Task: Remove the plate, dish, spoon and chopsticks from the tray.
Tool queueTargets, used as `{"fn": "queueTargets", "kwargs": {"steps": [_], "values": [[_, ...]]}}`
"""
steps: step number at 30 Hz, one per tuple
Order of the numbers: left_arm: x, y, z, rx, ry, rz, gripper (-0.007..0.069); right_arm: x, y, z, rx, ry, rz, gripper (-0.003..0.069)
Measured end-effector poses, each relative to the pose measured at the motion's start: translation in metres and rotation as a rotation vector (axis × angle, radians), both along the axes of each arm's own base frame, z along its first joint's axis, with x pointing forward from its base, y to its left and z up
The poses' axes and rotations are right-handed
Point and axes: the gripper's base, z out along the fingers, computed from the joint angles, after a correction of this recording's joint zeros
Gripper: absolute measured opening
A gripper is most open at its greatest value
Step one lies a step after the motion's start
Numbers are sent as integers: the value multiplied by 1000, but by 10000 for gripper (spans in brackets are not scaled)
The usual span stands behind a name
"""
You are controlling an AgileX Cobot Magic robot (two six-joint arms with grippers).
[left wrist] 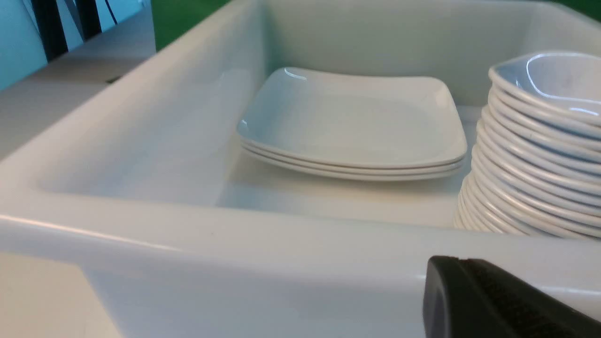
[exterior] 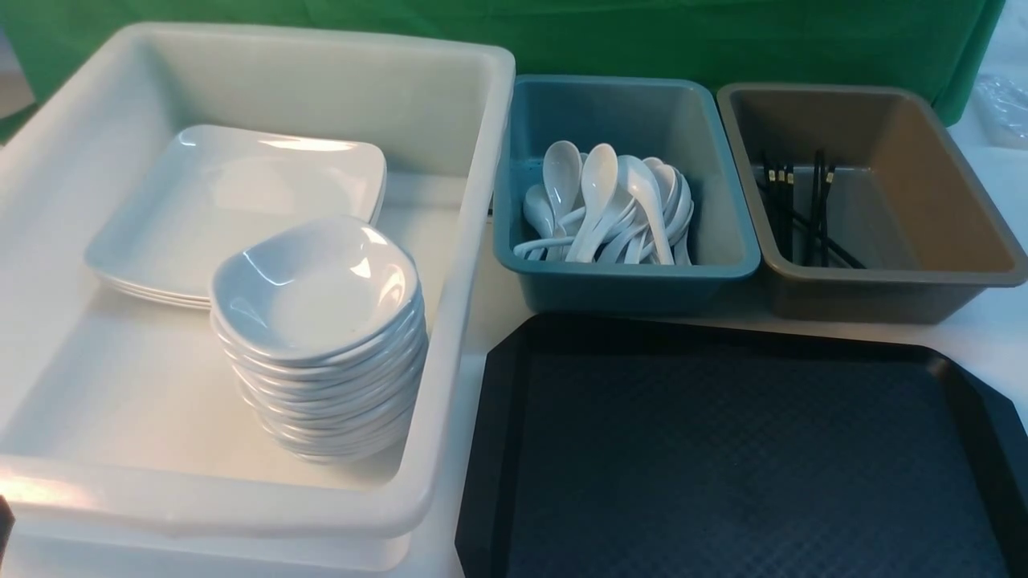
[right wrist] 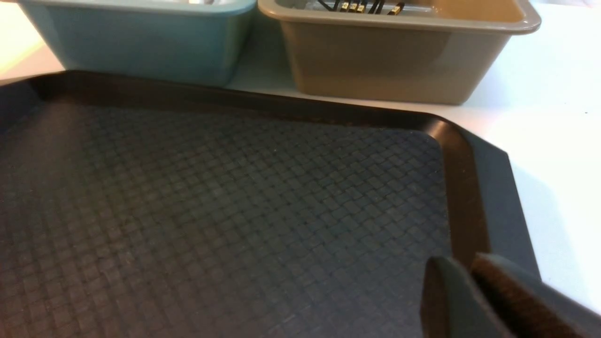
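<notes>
- The white tub (exterior: 450, 265) is sitting on the bench (exterior: 988, 337) toward its left edge, the biggest thing there, holding two stacks.
- The tray (exterior: 723, 449) is lying just right of the tub at the bench's near edge, its textured floor bare; the teal bin (exterior: 626, 281) and the brown bin (exterior: 883, 297) are standing side by side just beyond its far rim.
- Plates (exterior: 233, 209) are resting in a stack of three toward the tub's far left corner, counted in the left wrist view.
- Dishes (exterior: 317, 321) are standing in a tall stack near the tub's near right wall, too many to count surely, just beside the plates.
- Spoons (exterior: 610, 205) are lying heaped in the teal bin, number unclear.
- Chopsticks (exterior: 803, 213) are lying in the brown bin, several black sticks, count unclear.
- The left claw (left wrist: 497, 300) is hovering outside the tub's near wall, which is standing between it and the stacks; it is closed, holding nothing.
- The right claw (right wrist: 469, 300) is hovering over the tray's right rim, its fingers showing a narrow gap with nothing between them; the bins are standing well beyond it.
</notes>
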Motion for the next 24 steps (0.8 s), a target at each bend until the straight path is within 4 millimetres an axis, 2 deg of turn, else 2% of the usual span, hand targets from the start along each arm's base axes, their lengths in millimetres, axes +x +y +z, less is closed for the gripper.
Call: {"fn": "queueTargets", "kwargs": {"steps": [24], "values": [[0,0,1,-3,-7,2,19,0,0,0,0,-4,0,150]]}}
